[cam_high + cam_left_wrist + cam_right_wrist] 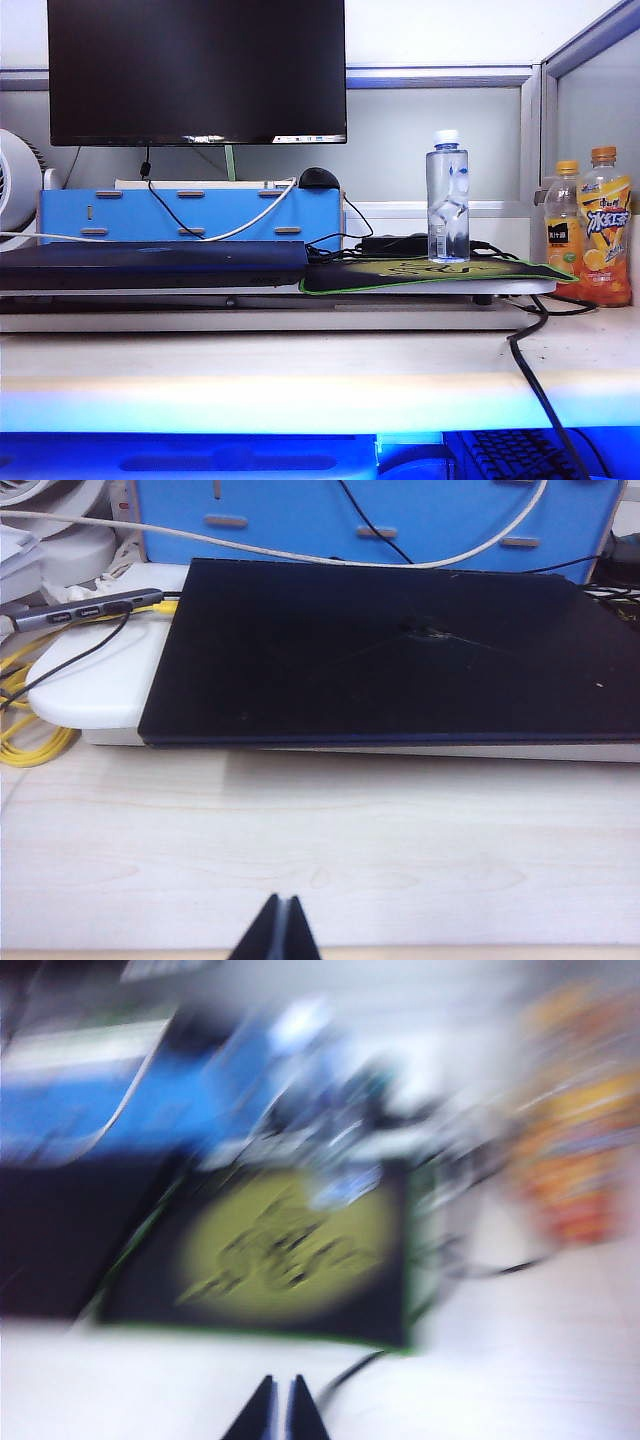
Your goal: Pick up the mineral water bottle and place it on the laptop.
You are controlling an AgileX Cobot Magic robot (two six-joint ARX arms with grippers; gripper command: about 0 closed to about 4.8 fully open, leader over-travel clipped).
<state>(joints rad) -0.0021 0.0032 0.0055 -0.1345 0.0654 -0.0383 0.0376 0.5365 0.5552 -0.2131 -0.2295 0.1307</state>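
- Two grippers sit nearest, fingertips pressed together, holding nothing — the left gripper over pale wood before the laptop, a wide flat navy-black slab.
- The right gripper faces the green-edged mouse mat.
- Farther back, on that mat, stands the mineral water bottle — tall, clear plastic, white-capped. Closed tips could topple it.

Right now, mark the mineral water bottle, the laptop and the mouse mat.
mineral water bottle (447,200): exterior view, mid clear body.
laptop (380,650): left wrist view, middle of dark lid.
mouse mat (420,272): exterior view, yellow print below the bottle.
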